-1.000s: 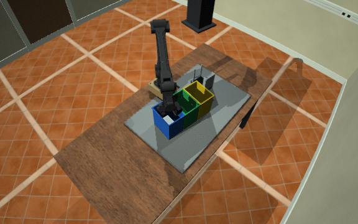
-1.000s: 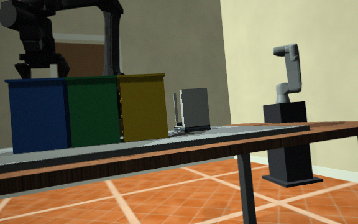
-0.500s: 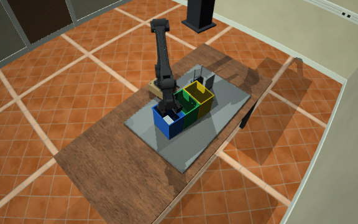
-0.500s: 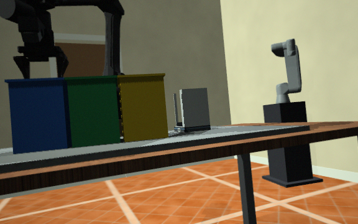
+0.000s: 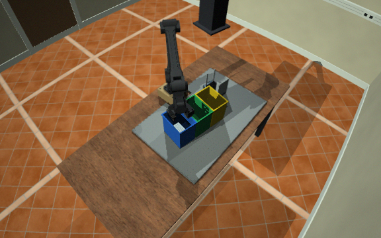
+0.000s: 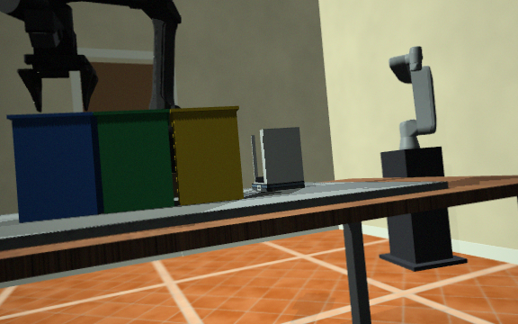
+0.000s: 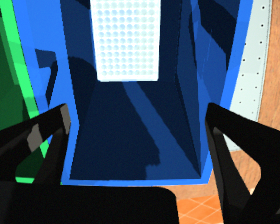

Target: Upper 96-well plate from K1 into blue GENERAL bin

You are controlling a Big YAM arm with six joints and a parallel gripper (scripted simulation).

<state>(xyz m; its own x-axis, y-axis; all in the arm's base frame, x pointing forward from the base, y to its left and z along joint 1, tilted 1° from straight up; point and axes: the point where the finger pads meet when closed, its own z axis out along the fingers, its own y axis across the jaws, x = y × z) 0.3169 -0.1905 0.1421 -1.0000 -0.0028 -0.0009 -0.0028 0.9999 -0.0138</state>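
Observation:
The white 96-well plate [image 7: 126, 30] lies flat on the floor of the blue bin [image 5: 178, 127]; it also shows in the top view [image 5: 178, 127]. My gripper [image 6: 58, 96] hangs just above the blue bin's rim [image 6: 54, 166], open and empty, fingers apart from the plate. In the wrist view the two dark fingers frame the bin's opening. The stack rack K1 [image 6: 278, 159] stands beyond the yellow bin; its lower plate [image 6: 263, 186] sits at the rack's base. The rack also shows in the top view [image 5: 217, 84].
The green bin [image 5: 200, 112] and yellow bin [image 5: 214, 100] stand upright in a row touching the blue bin, on a grey mat on a wooden table. A tan arm base [image 5: 165, 94] sits behind the bins. Another grey robot arm [image 6: 414, 105] stands off the table.

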